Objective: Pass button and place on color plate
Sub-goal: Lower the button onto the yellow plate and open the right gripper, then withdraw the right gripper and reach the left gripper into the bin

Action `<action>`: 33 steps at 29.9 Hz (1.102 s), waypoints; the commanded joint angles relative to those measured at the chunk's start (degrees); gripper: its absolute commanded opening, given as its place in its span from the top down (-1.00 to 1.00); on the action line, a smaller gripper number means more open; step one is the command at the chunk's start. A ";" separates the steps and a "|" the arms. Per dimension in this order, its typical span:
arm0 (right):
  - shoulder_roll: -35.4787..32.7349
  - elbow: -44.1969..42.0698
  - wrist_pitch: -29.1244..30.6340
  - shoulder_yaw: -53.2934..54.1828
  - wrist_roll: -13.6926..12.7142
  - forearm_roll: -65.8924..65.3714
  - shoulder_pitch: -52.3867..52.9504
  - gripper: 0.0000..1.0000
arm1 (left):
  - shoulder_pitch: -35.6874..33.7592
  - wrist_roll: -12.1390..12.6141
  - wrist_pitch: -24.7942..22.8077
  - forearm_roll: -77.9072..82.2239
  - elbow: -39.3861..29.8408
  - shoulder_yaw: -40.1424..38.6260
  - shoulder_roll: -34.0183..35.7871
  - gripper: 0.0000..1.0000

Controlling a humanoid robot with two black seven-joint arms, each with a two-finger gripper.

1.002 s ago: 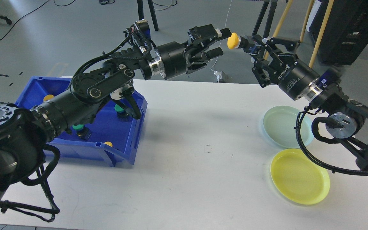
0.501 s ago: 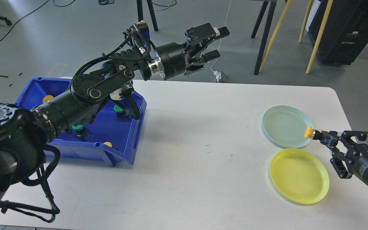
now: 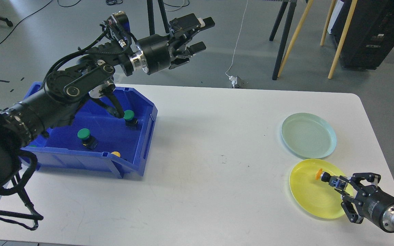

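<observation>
My right gripper (image 3: 335, 182) is letting go of a yellow-capped button (image 3: 319, 174) low over the yellow plate (image 3: 306, 194) at the table's right front. Whether the button touches the plate I cannot tell. The pale green plate (image 3: 308, 135) lies just behind it, bare. My left gripper (image 3: 202, 35) is open and empty, held high behind the blue bin (image 3: 132, 164). In the bin are two green-capped buttons (image 3: 84, 134) (image 3: 129, 115) and a yellow one (image 3: 115, 154) by the front wall.
The white table (image 3: 210, 164) runs between the bin on the left and the plates on the right. Stand legs and wooden poles (image 3: 337, 37) rise on the floor behind the table's far edge.
My right gripper carried the yellow button from the handover point down past the green plate to over the yellow plate. My left gripper, open, drew back to the left.
</observation>
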 commanded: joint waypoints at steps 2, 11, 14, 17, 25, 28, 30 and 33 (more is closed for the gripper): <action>0.75 0.18 0.40 0.09 0.00 0.16 0.20 -0.99 | -0.94 -0.01 0.00 2.92 -0.05 0.30 7.44 -0.86; -0.65 0.10 14.44 16.31 -0.35 0.34 0.38 -0.99 | -4.55 -0.01 0.00 36.46 -7.58 0.21 20.88 -0.94; -1.00 -0.43 19.90 24.58 -0.61 0.25 0.73 -0.99 | -3.76 -0.01 0.00 42.90 -16.02 0.47 28.08 -0.94; -0.39 -1.74 22.20 27.94 -2.63 0.25 3.70 -0.99 | -1.13 -0.01 0.00 50.01 -21.92 2.66 34.07 -0.94; 2.86 -4.04 22.46 25.84 -3.34 0.25 5.91 -0.99 | 3.71 -0.01 0.00 65.95 -21.86 6.72 33.83 -0.94; 2.86 -4.12 22.73 25.49 -3.34 0.25 5.56 -0.99 | 5.20 -0.01 0.00 66.65 -17.30 7.24 29.79 -0.94; 2.60 -4.30 23.34 25.66 -3.34 0.25 5.13 -0.99 | 6.08 -0.01 0.00 66.74 -12.55 7.59 27.07 -0.94; 2.34 -5.53 24.40 25.75 -3.34 0.25 5.04 -0.99 | 7.40 -0.01 0.00 66.74 -8.50 8.21 24.07 -0.94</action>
